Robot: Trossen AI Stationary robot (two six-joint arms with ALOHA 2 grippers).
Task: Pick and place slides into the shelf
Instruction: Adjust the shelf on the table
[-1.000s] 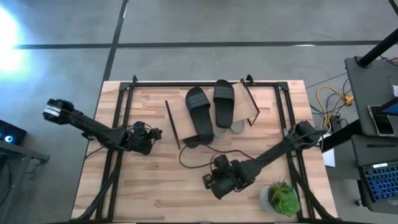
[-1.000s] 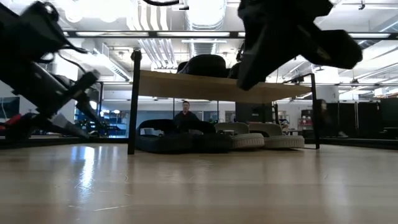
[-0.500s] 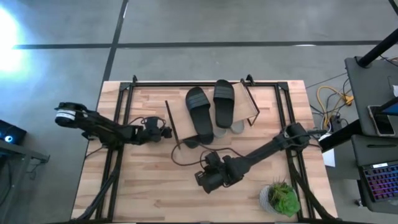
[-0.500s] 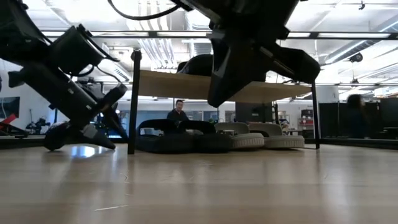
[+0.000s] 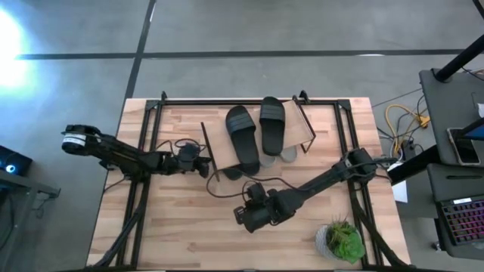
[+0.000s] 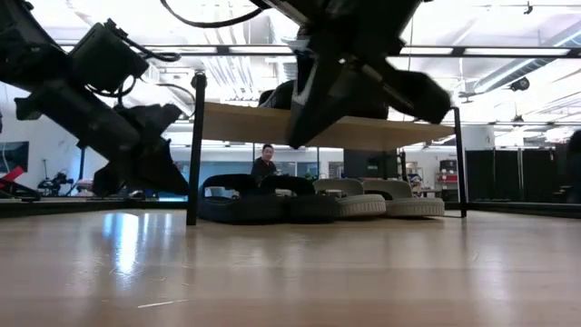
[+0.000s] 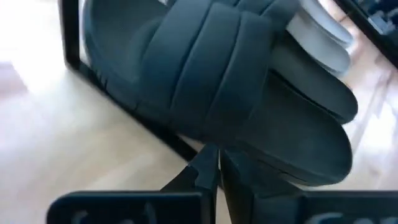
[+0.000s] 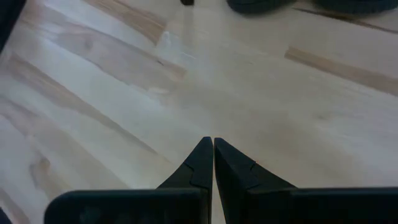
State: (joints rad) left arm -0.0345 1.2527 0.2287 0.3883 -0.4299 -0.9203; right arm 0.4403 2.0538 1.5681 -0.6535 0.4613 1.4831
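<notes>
**Both grippers closed and empty beside a loaded shoe shelf**

Pale butcher-block wood, striped with grain and glossy enough to mirror the ceiling lights, forms the table at the centre of the high view, set on a grey concrete floor. At upper centre stands the shelf, a light plank on thin black metal legs. Two matte black slides with wide ribbed straps lie side by side on its top.

The left gripper, at centre left, reaches toward the shelf's left edge; its dark tapered fingers are pressed together on nothing, their tips just short of a black slide's rounded sole, as the left wrist view shows. The right gripper, below centre, hangs over bare wood with its fingers likewise closed and empty. A potted green plant sits at lower right.

Only the low view reveals what the overhead camera largely hides: beneath the plank, two dark slides and two light grey ones rest in a row on the tabletop. It also shows a person far behind, in the bright room. The left wrist view shows the strap's soft moulded ridges and a grey sole's pale edge behind it.
</notes>
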